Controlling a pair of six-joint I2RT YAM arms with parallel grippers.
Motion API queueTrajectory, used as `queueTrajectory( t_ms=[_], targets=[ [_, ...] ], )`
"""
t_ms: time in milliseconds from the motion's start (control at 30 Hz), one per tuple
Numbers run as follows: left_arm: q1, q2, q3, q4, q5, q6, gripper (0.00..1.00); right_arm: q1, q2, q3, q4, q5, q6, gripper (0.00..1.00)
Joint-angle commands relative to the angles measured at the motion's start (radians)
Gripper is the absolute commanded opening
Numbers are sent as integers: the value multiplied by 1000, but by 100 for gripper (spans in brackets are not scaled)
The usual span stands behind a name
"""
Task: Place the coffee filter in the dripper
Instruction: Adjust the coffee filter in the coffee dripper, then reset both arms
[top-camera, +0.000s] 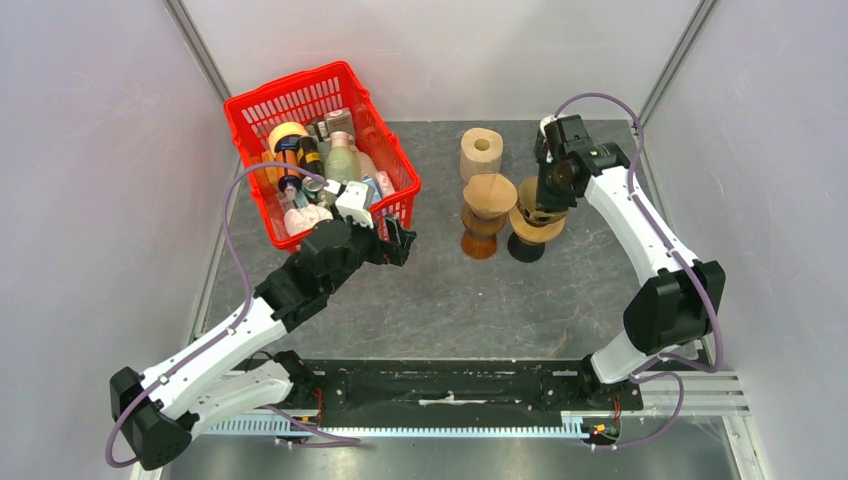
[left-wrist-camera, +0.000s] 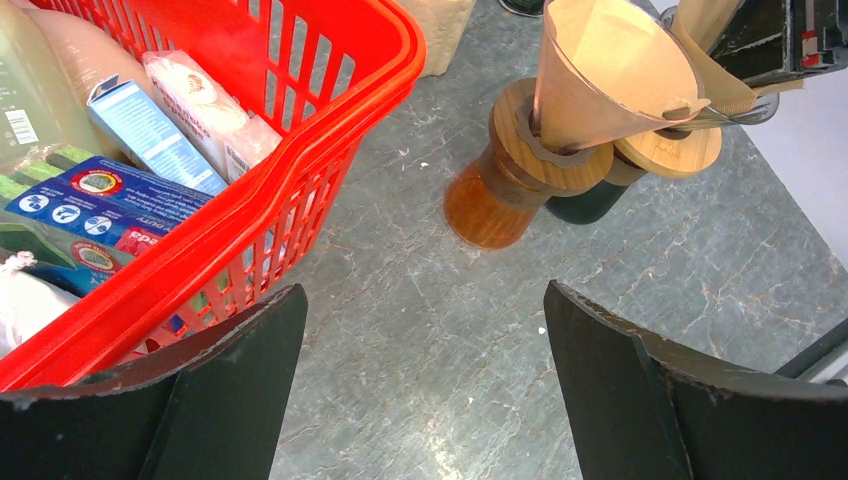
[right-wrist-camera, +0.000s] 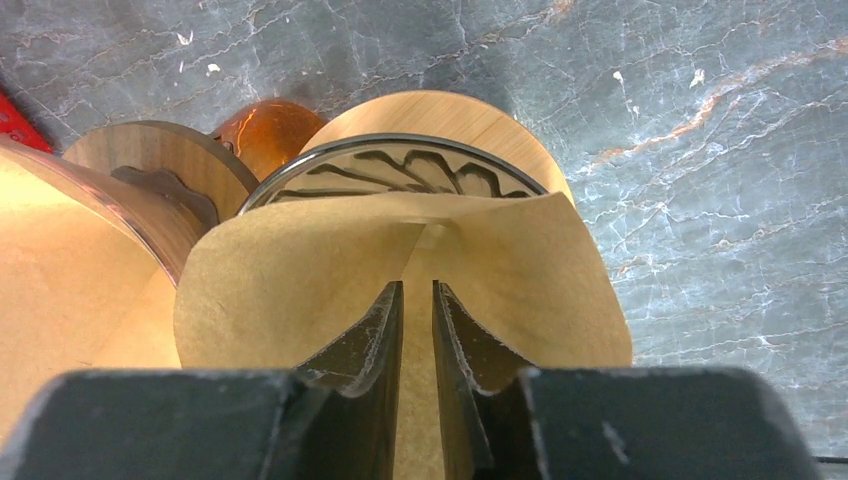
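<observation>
My right gripper (right-wrist-camera: 416, 292) is slightly open inside a brown paper coffee filter (right-wrist-camera: 290, 290) that sits in the mouth of a ribbed glass dripper (right-wrist-camera: 400, 170). The dripper sits on a wooden collar (right-wrist-camera: 470, 115) over a dark carafe (top-camera: 528, 245). In the top view my right gripper (top-camera: 546, 195) points down onto that dripper (top-camera: 537, 222). The right wrist view shows the filter (left-wrist-camera: 705, 55) dipping into the glass rim. My left gripper (top-camera: 403, 243) is open and empty, high over the table beside the basket; its jaws (left-wrist-camera: 425, 300) are wide apart.
A second dripper with a filter in it (top-camera: 489, 190) stands on an amber carafe (left-wrist-camera: 485, 205), touching the first one's left side. A beige cylinder (top-camera: 481, 152) stands behind them. A red basket (top-camera: 300, 98) full of bottles and packets fills the back left.
</observation>
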Motion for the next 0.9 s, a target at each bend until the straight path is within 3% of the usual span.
queueTrajectory(
  t_ms=[0,333,467,600,767,867],
  targets=[
    [2,-15,2,33,-20,26,95,-3,-42,43,-21,3,0,24],
    [2,-15,1,35,-16,25,95,-3,-117,115,-26,84,-2,36],
    [2,-25,-1,35,-18,25,95,-3,-262,43,100,143,26,60],
    [3,-42,-5,31,-36,26,95,-2,-462,-113,240,267,59,95],
    [2,-66,0,10,-75,24,95,-3,-751,-353,357,588,178,97],
    [2,-87,1,6,-99,5,95,-3,-911,-453,359,684,218,97]
  ],
)
